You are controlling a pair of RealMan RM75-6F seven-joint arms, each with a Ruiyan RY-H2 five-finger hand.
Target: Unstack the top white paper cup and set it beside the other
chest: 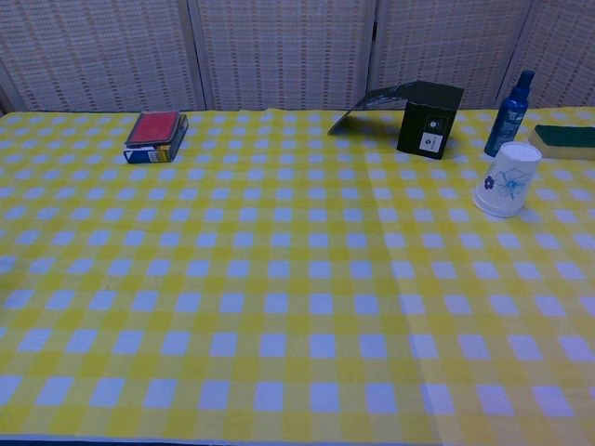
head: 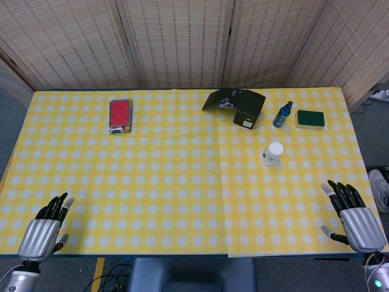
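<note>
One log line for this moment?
cups: stacked, upside down, untouched | left hand: open, near edge | right hand: open, near edge | stage: not started

Woven folding screen (head: 182,42) behind table (head: 152,201)

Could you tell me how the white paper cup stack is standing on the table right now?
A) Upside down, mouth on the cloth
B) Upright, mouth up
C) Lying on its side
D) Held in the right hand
A: in the chest view the cup stack has its wide rim on the cloth and its narrow base on top, while the right hand rests open at the table's near edge, far from it.
</note>
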